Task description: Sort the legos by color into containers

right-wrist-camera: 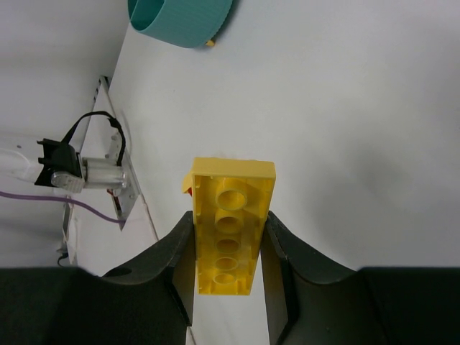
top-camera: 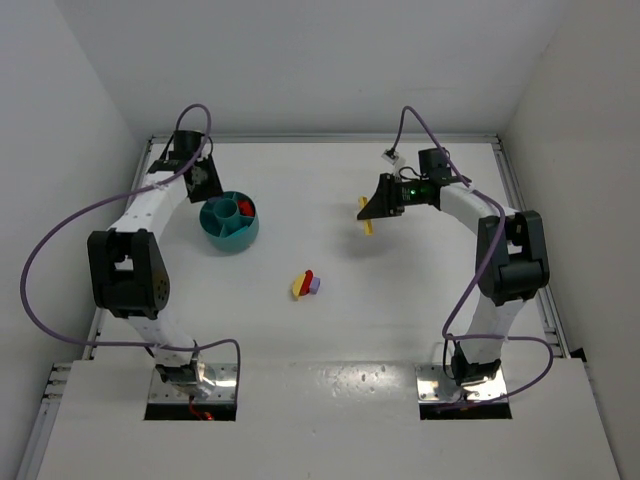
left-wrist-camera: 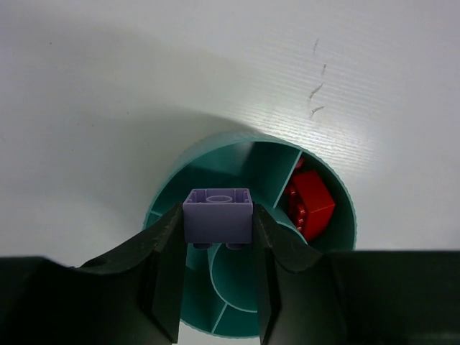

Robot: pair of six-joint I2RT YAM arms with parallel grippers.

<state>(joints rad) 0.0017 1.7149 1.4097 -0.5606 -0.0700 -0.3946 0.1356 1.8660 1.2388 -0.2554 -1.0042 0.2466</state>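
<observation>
The round teal bowl (top-camera: 230, 235) with inner dividers stands at the left of the table, and a red brick (top-camera: 243, 208) lies in one compartment. My left gripper (top-camera: 205, 182) hangs just above the bowl (left-wrist-camera: 215, 154), shut on a lilac brick (left-wrist-camera: 218, 214). That brick is over the compartment left of the one holding the red brick (left-wrist-camera: 313, 205). My right gripper (top-camera: 372, 208) is in the air right of centre, shut on a long yellow bar (right-wrist-camera: 230, 230). On the table at centre lies a small pile of yellow, red and lilac legos (top-camera: 305, 285).
In the right wrist view the bowl (right-wrist-camera: 183, 21) shows at the top edge, and the left arm's base plate with its cables (right-wrist-camera: 79, 169) is at the left. White walls enclose the table on three sides.
</observation>
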